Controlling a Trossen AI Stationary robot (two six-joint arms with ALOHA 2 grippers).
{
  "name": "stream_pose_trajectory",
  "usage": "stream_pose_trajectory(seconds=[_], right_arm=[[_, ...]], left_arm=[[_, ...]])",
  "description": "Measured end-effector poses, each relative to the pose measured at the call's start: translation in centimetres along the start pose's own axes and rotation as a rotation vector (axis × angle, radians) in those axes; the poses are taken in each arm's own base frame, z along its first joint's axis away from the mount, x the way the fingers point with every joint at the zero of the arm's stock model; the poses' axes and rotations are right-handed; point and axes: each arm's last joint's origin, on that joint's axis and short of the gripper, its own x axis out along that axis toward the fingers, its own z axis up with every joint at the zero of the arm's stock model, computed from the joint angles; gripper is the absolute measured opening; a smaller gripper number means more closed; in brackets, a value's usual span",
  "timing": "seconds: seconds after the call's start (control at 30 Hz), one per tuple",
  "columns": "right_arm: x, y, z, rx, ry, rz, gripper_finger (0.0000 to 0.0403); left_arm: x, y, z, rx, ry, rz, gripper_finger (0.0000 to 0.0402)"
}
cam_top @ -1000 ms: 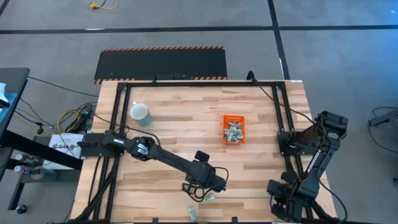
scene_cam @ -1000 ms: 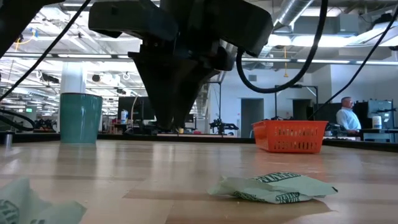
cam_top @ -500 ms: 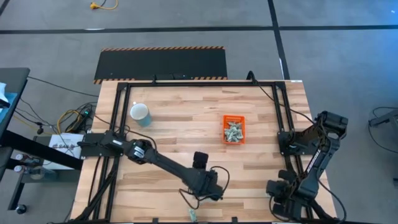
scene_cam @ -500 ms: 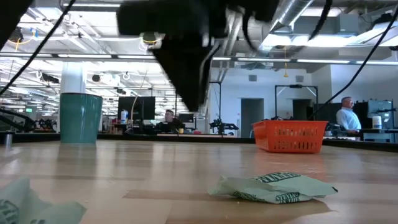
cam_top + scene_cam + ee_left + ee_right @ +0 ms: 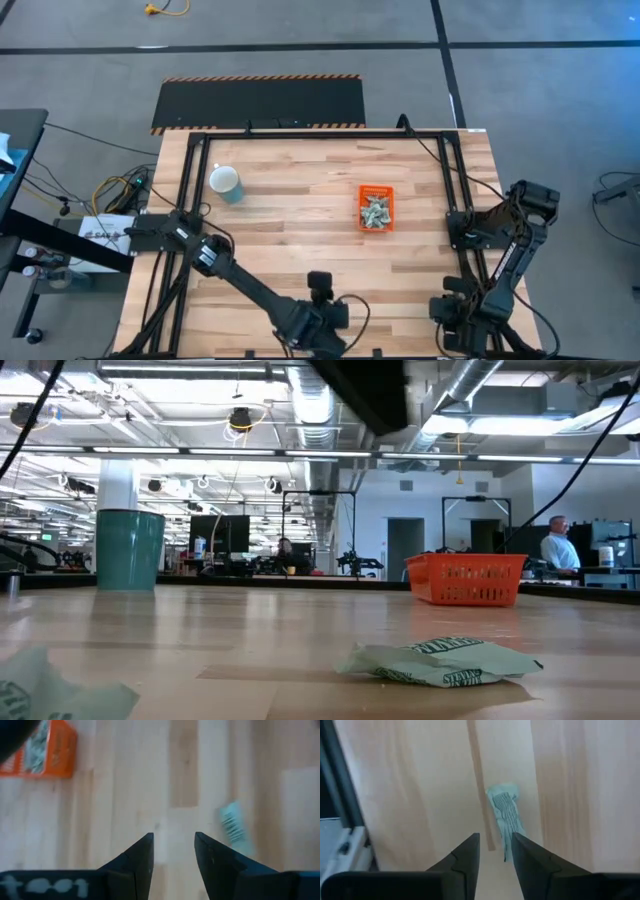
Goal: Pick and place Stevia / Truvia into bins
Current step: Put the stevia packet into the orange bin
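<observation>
A crumpled Stevia packet lies on the wooden surface near its front edge, seen only in the low and wrist views. From above, the left end effector, fingers parted and empty, covers that spot. The orange bin holds packets mid-surface, well apart from the cup. The right end effector, released, waits at the right edge.

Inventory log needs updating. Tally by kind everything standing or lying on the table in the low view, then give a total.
Loose pale green sweetener packets: 2 (one printed Stevia, one at the picture's lower left corner)
Orange tray: 1
Teal cup: 1
Total: 4
</observation>
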Motion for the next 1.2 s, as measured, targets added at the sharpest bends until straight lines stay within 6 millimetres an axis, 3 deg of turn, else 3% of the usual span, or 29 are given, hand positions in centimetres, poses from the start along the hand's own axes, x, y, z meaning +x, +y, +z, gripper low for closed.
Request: stream_pose_trajectory(seconds=[0.4, 0.63, 0.9, 1.2], right_arm=[[2.6, 0.2, -0.7, -0.059, 0.03, -0.117, 0.0107], [2.4, -0.1, -0.7, 0.018, 0.028, -0.144, 0.0086], [2.4, -0.4, -0.9, 0.002, 0.022, -0.173, 0.0009], [0.5, 0.2, 0.8, -0.061, -0.136, -0.268, 0.0002]], left_arm=[[-0.4, -1.0, 0.5, -0.153, -0.078, -0.046, 0.0132], [-0.5, -0.9, 0.6, -0.275, -0.104, -0.012, 0.0132], [-1.3, -1.7, 0.2, -0.359, -0.185, 0.058, 0.0132], [-1.3, -2.3, -0.3, -0.4, -0.211, 0.084, 0.0132]])
